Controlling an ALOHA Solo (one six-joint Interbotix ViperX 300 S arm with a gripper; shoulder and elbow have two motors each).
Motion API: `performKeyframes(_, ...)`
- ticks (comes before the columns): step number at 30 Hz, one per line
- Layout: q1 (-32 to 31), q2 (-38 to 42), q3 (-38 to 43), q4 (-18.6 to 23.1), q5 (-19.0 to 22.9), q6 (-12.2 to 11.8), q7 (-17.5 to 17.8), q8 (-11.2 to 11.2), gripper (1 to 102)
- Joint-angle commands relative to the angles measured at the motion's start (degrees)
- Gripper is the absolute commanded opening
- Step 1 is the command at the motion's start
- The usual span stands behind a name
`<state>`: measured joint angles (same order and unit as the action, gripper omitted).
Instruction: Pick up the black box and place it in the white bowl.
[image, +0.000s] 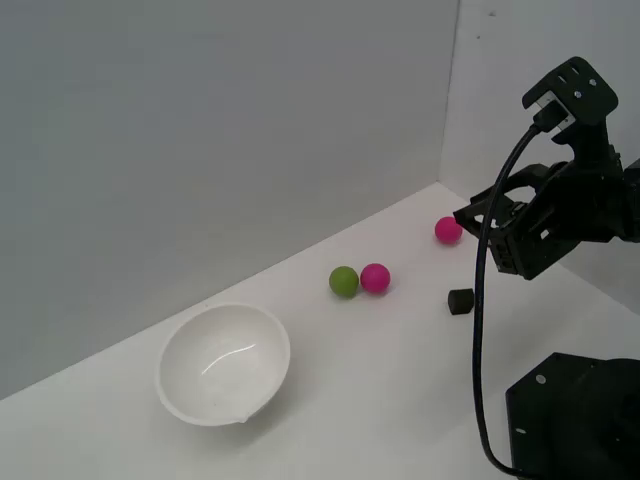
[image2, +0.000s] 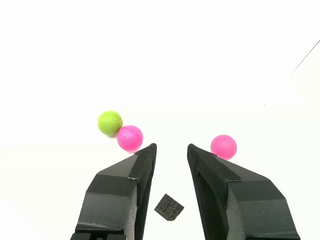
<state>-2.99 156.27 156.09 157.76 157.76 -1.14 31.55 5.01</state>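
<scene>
1. Nearest the wrist camera, the claw (image2: 171, 152) stands parted with nothing between its fingers (image2: 142, 170); the black box (image2: 169, 207) shows in the gap, lying on the bench (image2: 160, 60) below, untouched.
2. In the exterior view, going from its left: the white bowl (image: 224, 364) sits tilted on the bench, empty.
3. Next come the green ball (image: 344, 281) and a pink ball (image: 375, 278), touching each other.
4. A second pink ball (image: 448, 230) lies apart, farther toward that view's right.
5. The black box (image: 460, 301) rests on the bench well apart from the bowl, under the raised arm (image: 560, 210).
</scene>
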Motion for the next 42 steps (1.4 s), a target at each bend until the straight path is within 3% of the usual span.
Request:
performKeyframes(1,-0.4,1.1,1.3,0.2,0.2,-1.1,-0.4,0.2,33)
performKeyframes(19,-0.4,1.2,1.5,0.1,0.1,-1.0,-0.4,0.3,33)
performKeyframes(27,-0.4,-0.4,-0.2,-2.7,-2.9,-0.2,1.7,0.3,33)
performKeyframes(42,-0.4,-17.4,-17.4,-9.2,-9.3,-1.4,6.4,0.3,33)
